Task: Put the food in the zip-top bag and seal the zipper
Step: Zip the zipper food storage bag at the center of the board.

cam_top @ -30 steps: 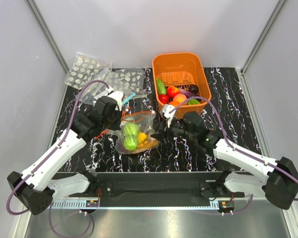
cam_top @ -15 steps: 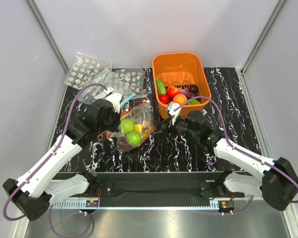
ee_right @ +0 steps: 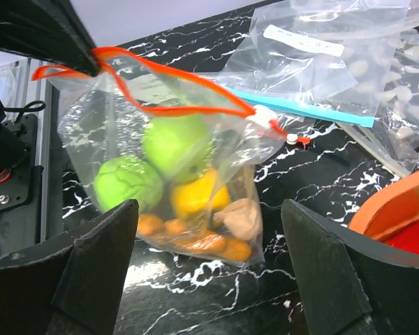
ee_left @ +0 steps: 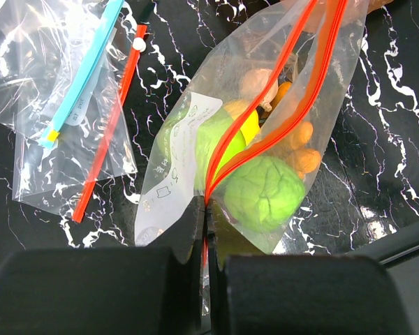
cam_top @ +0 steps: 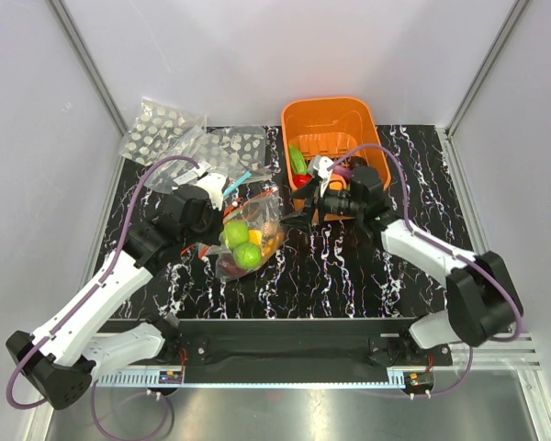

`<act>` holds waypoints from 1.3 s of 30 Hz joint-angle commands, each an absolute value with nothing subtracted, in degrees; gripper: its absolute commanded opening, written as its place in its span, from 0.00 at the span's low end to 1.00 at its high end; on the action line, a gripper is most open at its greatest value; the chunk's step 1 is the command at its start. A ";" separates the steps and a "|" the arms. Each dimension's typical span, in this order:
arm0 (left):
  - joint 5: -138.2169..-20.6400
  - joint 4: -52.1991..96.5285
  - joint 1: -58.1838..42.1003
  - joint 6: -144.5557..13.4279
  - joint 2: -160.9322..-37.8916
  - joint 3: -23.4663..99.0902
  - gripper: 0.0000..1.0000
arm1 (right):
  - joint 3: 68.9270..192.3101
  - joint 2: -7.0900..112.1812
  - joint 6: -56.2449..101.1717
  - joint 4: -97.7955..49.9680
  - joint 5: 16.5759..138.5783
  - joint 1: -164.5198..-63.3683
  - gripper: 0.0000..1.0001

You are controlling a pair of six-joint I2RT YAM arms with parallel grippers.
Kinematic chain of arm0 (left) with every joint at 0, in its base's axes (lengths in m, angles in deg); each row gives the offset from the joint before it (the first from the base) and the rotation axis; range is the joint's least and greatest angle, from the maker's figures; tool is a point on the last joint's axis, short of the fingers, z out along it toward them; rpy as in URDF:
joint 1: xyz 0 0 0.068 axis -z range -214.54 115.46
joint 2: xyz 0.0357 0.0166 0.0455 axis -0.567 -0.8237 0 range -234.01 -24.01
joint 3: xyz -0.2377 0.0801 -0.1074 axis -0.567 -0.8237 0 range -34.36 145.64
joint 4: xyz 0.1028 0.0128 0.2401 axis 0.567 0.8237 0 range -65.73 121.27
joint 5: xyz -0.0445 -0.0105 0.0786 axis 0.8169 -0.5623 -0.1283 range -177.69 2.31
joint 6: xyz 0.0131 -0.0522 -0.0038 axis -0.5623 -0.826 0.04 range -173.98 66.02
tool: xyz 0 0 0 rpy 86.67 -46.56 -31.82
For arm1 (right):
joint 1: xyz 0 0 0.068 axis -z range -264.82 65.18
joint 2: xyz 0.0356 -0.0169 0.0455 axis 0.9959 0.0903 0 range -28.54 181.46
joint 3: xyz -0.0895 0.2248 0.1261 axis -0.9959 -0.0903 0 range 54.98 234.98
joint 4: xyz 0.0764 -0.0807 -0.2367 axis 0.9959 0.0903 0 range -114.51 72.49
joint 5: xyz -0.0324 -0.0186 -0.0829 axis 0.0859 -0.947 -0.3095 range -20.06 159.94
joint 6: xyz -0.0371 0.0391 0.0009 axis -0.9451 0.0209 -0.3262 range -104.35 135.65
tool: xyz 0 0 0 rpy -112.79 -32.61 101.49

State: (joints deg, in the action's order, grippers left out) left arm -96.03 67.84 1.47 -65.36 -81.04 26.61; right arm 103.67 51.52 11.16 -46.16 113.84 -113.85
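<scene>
A black marbled counter (cam_top: 349, 266) sits between grey walls. On it, the bag (cam_top: 248, 234) of food (cam_top: 241, 243) is just left of the orange basket (cam_top: 349, 124). Left wrist view: the left hand (ee_left: 202, 216) is pinched tight on the zipper (ee_left: 309, 106) end. Right wrist view: the right hand (ee_right: 206, 234) gapes wide, holding nothing, and faces the bag.

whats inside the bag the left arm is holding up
Two green cabbages, a yellow pepper, several orange pieces and one tan piece show through the bag. Anything under or behind them is covered.
</scene>
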 commanded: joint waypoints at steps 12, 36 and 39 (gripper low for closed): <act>-94.72 66.81 1.23 -65.67 -79.38 26.90 0.00 | 119.14 69.19 11.69 -55.17 123.36 -112.33 0.88; -92.26 69.62 1.32 -65.06 -85.79 37.79 0.74 | 115.02 60.51 15.91 -47.82 112.84 -119.88 0.00; -90.68 70.14 1.49 -63.66 -88.42 42.45 0.82 | 112.65 57.08 15.91 -45.70 108.98 -121.20 0.00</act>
